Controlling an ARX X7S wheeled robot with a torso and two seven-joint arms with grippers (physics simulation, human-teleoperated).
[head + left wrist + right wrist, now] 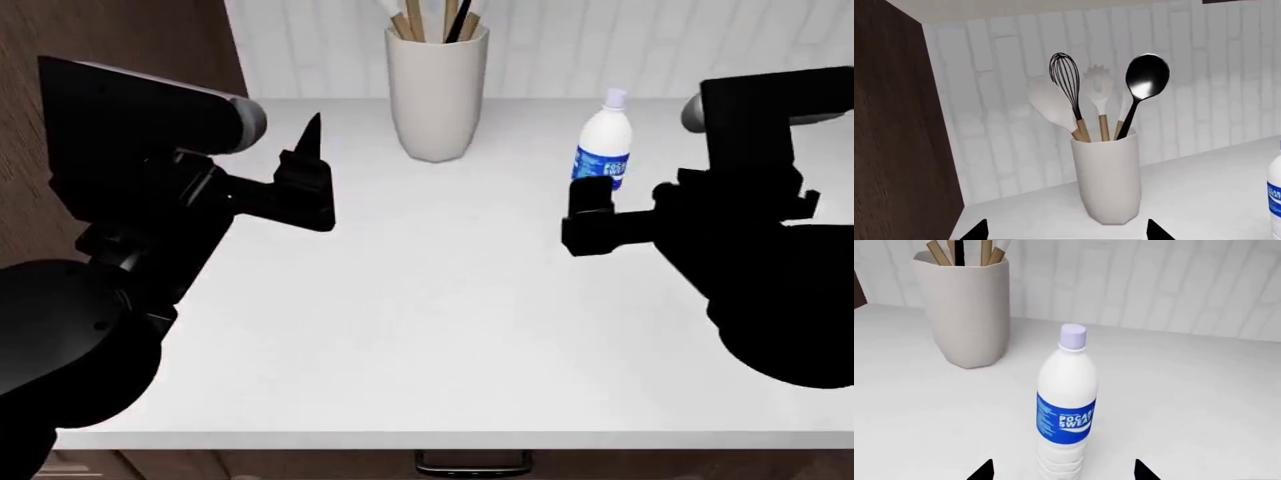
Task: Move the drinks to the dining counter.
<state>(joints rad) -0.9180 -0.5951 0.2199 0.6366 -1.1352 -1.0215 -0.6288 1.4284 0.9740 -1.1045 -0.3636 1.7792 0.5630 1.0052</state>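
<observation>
White table (400,330) spreads bare nearest the robot; both arms reach forward over it. Right pincer (1062,471) stands open, its tips straddling the white plastic bottle (1066,412), lined up for a grasp, apparently not yet touching. Left pincer (1064,232) hovers open, empty, facing the utensil holder (1107,177) against the tiled wall.
</observation>
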